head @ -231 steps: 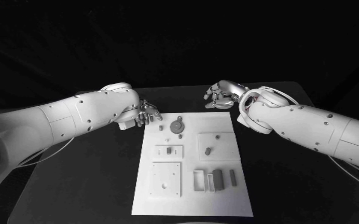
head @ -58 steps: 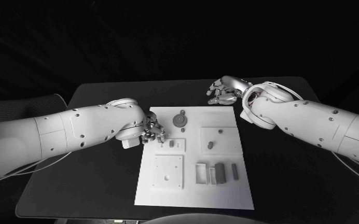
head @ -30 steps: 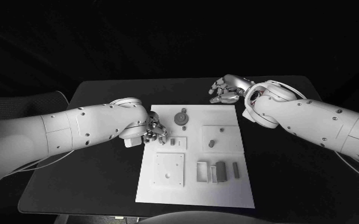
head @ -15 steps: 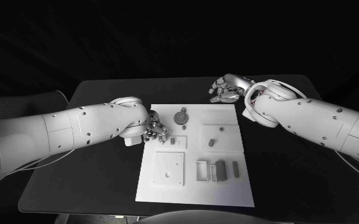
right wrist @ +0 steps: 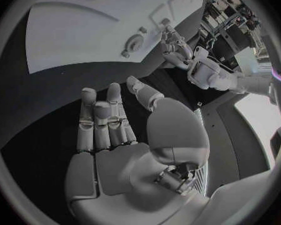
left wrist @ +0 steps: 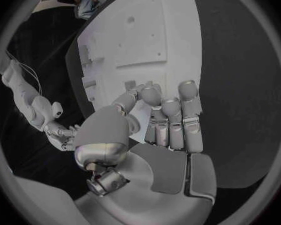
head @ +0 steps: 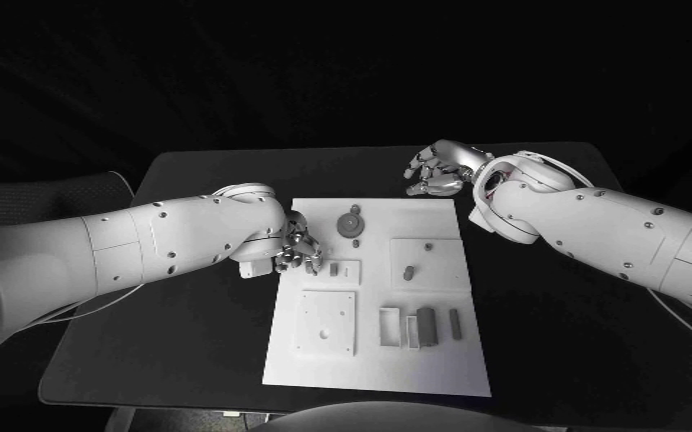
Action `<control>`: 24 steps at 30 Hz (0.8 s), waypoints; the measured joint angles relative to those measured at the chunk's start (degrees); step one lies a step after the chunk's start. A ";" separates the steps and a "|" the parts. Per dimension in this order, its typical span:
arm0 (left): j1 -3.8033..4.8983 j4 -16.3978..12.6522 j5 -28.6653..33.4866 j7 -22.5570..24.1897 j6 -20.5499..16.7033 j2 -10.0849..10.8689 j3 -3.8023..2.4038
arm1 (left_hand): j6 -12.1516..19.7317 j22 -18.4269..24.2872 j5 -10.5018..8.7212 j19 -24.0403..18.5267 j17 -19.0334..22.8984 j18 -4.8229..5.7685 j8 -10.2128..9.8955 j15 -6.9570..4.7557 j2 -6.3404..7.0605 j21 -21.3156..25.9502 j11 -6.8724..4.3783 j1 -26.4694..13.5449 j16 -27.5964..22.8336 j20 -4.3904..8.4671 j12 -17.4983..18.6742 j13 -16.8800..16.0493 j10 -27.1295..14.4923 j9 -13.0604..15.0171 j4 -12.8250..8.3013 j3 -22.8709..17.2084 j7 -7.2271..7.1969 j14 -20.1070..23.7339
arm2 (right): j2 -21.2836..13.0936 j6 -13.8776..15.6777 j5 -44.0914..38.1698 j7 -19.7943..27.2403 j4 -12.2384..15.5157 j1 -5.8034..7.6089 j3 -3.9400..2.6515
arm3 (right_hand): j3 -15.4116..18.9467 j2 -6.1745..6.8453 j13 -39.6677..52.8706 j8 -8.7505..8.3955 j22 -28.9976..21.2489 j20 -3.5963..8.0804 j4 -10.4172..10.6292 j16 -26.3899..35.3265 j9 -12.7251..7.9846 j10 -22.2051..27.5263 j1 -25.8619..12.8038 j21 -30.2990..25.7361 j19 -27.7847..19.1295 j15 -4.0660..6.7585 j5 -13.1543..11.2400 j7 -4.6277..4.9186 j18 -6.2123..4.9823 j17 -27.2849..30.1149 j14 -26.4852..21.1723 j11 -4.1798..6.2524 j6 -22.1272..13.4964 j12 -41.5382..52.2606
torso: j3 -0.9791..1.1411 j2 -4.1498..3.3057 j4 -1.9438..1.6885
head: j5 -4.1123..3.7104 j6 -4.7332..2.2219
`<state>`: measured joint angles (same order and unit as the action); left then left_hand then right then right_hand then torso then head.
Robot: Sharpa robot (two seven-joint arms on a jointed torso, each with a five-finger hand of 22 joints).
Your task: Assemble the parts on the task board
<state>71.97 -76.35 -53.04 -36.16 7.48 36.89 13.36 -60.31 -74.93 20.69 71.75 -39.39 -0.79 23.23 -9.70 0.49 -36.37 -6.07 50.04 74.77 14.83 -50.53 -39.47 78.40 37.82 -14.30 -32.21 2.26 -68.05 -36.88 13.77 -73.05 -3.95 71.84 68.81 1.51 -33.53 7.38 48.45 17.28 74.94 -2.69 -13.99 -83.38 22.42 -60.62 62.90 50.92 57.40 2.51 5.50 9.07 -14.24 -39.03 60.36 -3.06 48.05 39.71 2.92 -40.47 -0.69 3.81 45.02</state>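
L robot hand (head: 296,249) at task board (head: 378,352) edge, fingertips pinched, contents unclear; R robot hand (head: 437,172) empty, fingers loosely apart.

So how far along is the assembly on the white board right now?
Early, by the looks. The round part sits on the board, while the small blocks lie loose near its front. The left hand has its fingertips at the board's left edge; whether they pinch a part is unclear. The right hand waits open beyond the board.
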 measured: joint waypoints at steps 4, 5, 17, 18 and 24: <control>0.00 -0.05 0.00 -0.03 0.41 0.03 0.00 | -0.29 0.00 -0.13 0.00 0.00 0.00 -0.07 0.00 0.14 0.00 0.02 -0.14 0.00 0.00 0.00 0.00 0.02 0.00 0.00 0.00 -0.10 -0.01 | 0.03 0.00 0.00 0.00 -0.02 0.00 0.00 | 0.00 0.00 0.00 0.00 0.00 0.00 0.00 0.00 0.00 0.00 0.00 0.00 0.00 -0.01 0.00 0.03 0.01 0.00 0.00 0.00 -0.04 0.00 | -0.04 0.00 -0.01 | -0.07 0.04; 0.00 -0.07 0.00 -0.03 0.49 0.03 0.00 | -0.31 0.00 -0.13 0.00 0.00 0.00 -0.16 0.01 0.14 0.00 0.02 -0.14 0.00 0.00 0.00 0.00 0.01 0.00 0.00 0.00 -0.10 -0.01 | 0.04 -0.01 0.00 0.00 -0.03 0.00 0.00 | 0.00 0.00 0.00 0.00 0.00 0.00 0.00 0.00 0.00 0.00 0.00 0.00 0.00 -0.01 0.00 0.10 0.02 0.00 0.00 0.00 -0.11 0.00 | -0.04 0.00 -0.01 | -0.07 0.04; 0.01 -0.06 0.05 -0.04 0.84 0.06 0.00 | -0.76 0.01 -0.56 -0.01 0.05 0.00 -0.44 0.09 0.12 -0.22 0.03 -0.12 0.22 -0.01 0.00 0.05 0.03 0.01 0.01 0.02 -0.26 -0.09 | 0.11 -0.03 0.00 0.00 -0.07 0.00 0.00 | 0.00 0.00 0.01 0.00 -0.01 0.00 0.00 0.00 0.01 0.00 0.00 0.00 0.00 0.05 0.00 0.28 0.07 0.00 0.23 0.00 -0.02 0.00 | -0.05 -0.02 -0.01 | -0.10 0.23; 0.00 -0.04 0.06 -0.04 0.84 0.05 0.00 | -0.78 0.01 -0.56 -0.01 0.05 0.00 -0.45 0.10 0.12 -0.22 0.03 -0.12 0.22 -0.01 0.00 0.05 0.03 0.01 0.03 0.04 -0.25 -0.09 | 0.12 -0.03 0.00 0.00 -0.07 0.00 0.00 | 0.00 0.00 0.00 0.00 -0.01 0.00 0.00 0.00 0.01 0.00 0.00 0.00 0.00 0.05 0.00 0.28 0.07 0.00 0.24 0.00 -0.02 0.00 | -0.05 -0.02 -0.01 | -0.13 0.23; 0.00 0.02 -0.03 -0.03 0.81 -0.05 0.02 | -0.85 0.01 -2.17 -0.08 0.18 0.00 -0.45 0.08 0.11 -0.22 0.04 -0.11 0.22 -0.09 -0.23 0.19 0.03 0.01 0.40 0.21 -0.26 -0.07 | 0.15 -0.07 0.00 0.00 -0.10 0.00 0.00 | 0.00 0.00 0.01 0.00 -0.01 0.00 0.00 0.00 0.01 0.00 0.00 0.00 0.00 0.04 0.00 0.25 0.10 0.00 0.24 0.00 0.01 0.00 | -0.05 -0.02 0.00 | -0.18 0.10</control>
<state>71.97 -76.33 -53.07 -36.19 8.29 36.84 13.38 -61.16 -74.91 18.53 71.68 -39.21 -0.79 22.78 -9.62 0.59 -36.58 -6.04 49.93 74.99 14.75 -50.76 -39.28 78.43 37.83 -13.90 -32.01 2.00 -68.13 -36.73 13.70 -73.05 -3.96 71.75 68.81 1.51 -33.53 7.38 48.46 17.28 74.93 -2.70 -13.99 -83.38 22.43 -60.62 62.90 50.92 57.40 2.55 5.50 9.32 -14.14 -39.03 60.60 -3.06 48.06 39.71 2.87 -40.50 -0.69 3.63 45.13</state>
